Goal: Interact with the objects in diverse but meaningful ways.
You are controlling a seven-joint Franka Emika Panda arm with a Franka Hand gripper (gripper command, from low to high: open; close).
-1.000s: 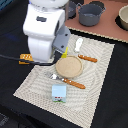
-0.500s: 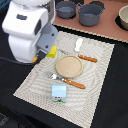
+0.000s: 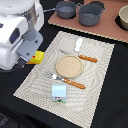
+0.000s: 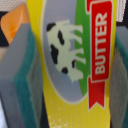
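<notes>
The arm has swung toward the exterior view's left; jaws apparently clenched on the butter packet point(image 4: 75, 60), carrying it level.

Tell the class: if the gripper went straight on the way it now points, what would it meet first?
The butter packet. In the wrist view it lies between the gripper's pads, filling the line ahead. An orange block shows at the edge, off that line. Depth is unclear, so whether the pads already touch the packet cannot be told.
</notes>
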